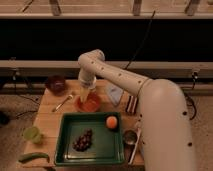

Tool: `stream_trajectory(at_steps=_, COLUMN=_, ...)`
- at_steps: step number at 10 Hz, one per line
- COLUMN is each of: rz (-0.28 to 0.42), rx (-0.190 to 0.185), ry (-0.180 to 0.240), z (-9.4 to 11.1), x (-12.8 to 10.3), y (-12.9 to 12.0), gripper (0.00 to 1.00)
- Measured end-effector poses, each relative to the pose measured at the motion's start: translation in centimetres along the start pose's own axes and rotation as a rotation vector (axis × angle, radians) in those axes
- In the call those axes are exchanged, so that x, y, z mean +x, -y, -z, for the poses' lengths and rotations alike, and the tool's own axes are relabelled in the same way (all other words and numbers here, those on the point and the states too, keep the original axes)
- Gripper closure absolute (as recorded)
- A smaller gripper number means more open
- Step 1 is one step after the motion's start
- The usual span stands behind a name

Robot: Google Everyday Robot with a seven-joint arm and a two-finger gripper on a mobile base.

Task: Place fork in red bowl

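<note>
The red bowl [89, 104] is a shallow orange-red bowl on the wooden table, just behind the green tray. The fork [64, 103], slim and silver-grey, lies flat and aslant on the table just left of the bowl, apart from it. My gripper [86, 95] hangs from the white arm, points down and sits right over the bowl's left half, close to its rim. The gripper covers part of the bowl's inside. I cannot see anything held in it.
A maroon bowl [56, 83] stands at the back left. A green tray [67, 150] in front holds an orange [111, 122] and dark grapes [83, 140]. A green cup [32, 134] and a green pod [33, 157] lie at the front left. A long pale utensil [135, 146] lies right of the tray.
</note>
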Motion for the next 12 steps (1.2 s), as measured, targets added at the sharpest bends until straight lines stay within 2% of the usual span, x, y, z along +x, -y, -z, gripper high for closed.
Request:
stream_trajectory(at_steps=1, rz=0.01, rx=0.0, ry=0.008, z=-1.1, x=-1.1, y=1.8, gripper=0.2)
stream_trajectory(at_steps=4, rz=0.026, rx=-0.016, ry=0.015, z=-3.5, x=-2.8, y=4.6, gripper=0.2)
stream_trajectory(at_steps=6, rz=0.049, rx=-0.038, ry=0.014, z=-5.9, x=-4.4, y=4.8, gripper=0.2)
stream_trajectory(at_steps=7, rz=0.059, rx=-0.052, ry=0.004, z=-7.5, x=-4.5, y=4.9, gripper=0.2)
stream_trajectory(at_steps=12, rz=0.022, rx=-0.065, ry=-0.02, z=-9.7, x=-3.3, y=5.1, gripper=0.2)
